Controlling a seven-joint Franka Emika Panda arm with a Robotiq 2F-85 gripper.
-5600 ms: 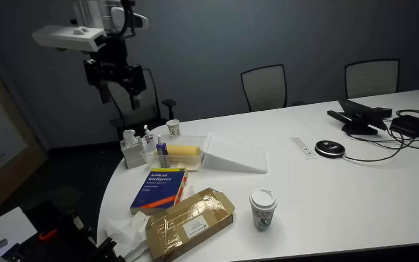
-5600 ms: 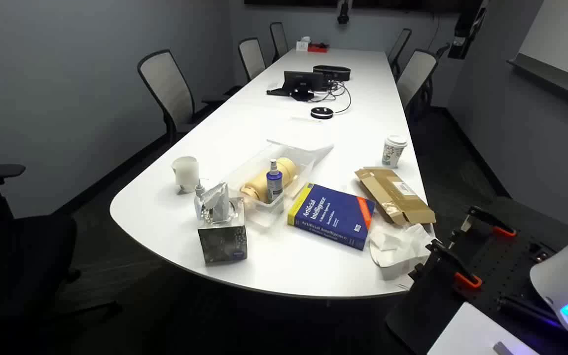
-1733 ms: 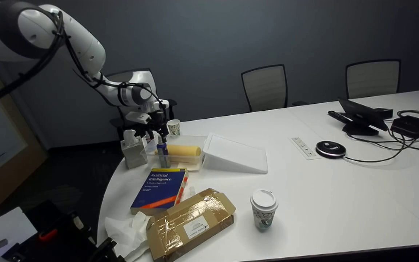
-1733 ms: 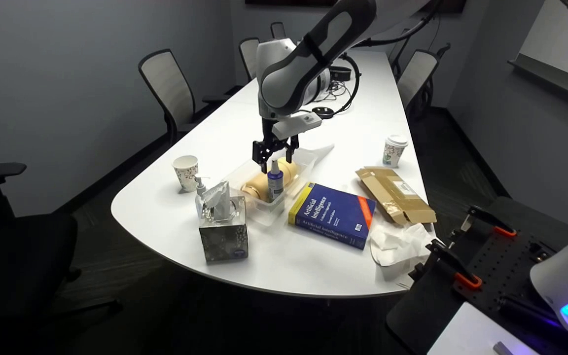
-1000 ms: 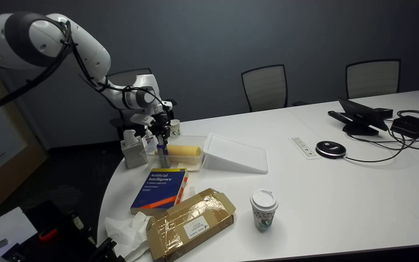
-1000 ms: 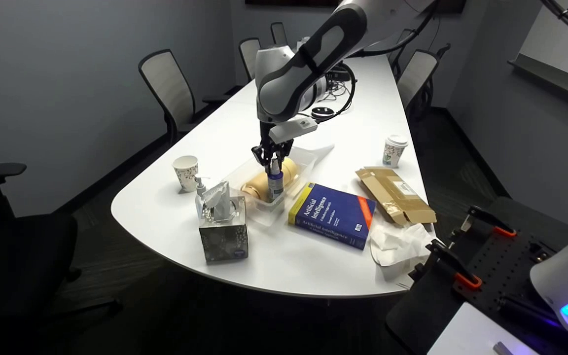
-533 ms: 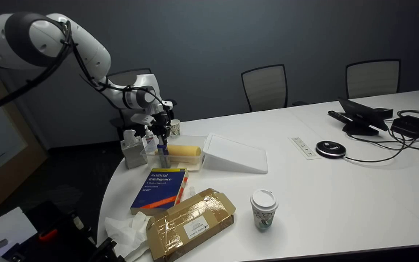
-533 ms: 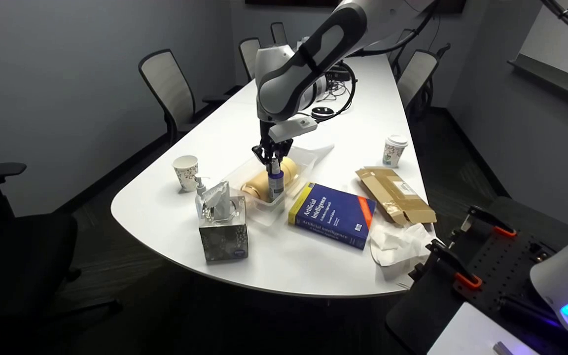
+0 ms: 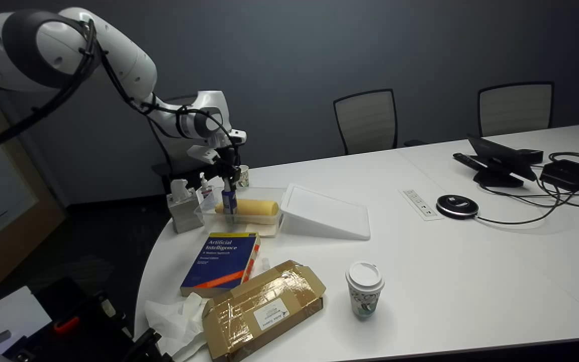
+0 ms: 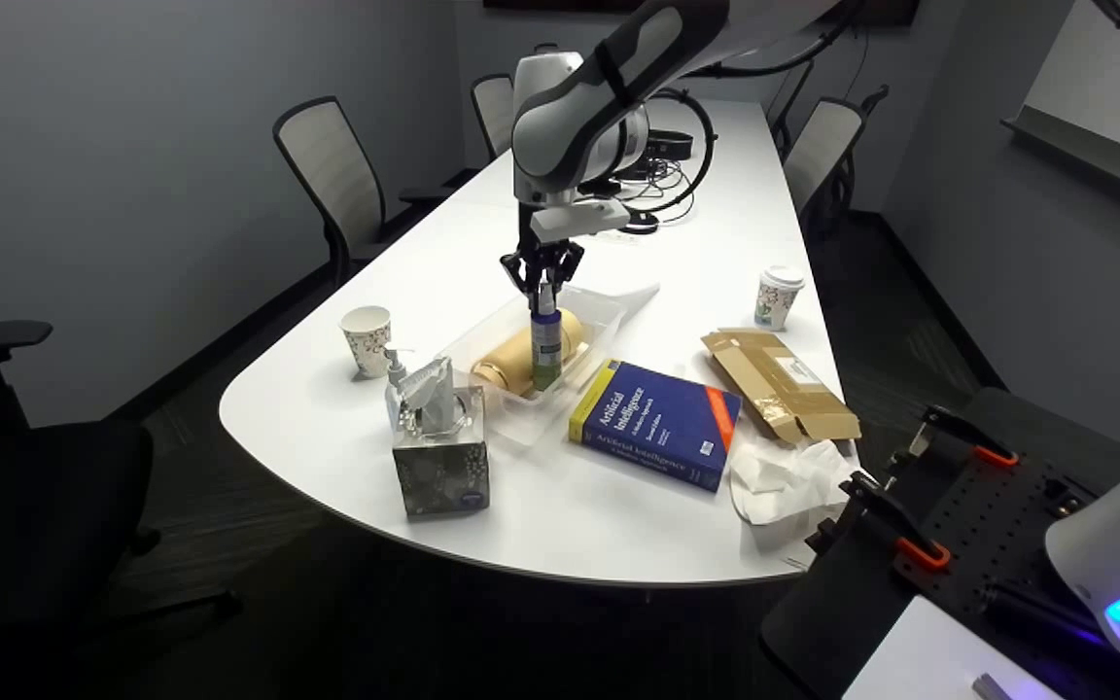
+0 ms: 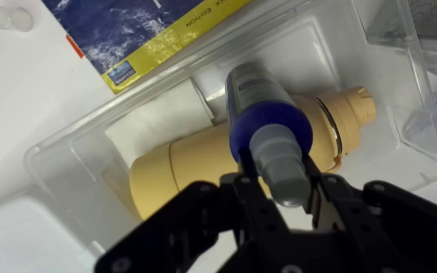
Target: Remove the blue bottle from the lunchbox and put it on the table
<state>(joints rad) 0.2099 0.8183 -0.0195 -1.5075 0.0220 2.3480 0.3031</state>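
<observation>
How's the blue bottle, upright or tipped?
Upright: in both exterior views the blue bottle is near vertical, its grey top uppermost and between the jaws.

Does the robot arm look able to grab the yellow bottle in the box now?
Probably not yet: its fingers grip the blue bottle, which partly covers the yellow bottle in the wrist view.

Item Count, Taken Remotely

I record one table, one lunchbox, one blue bottle, one yellow bottle, one pump bottle, two paper cups, one book, one tissue box and one cardboard box.
</observation>
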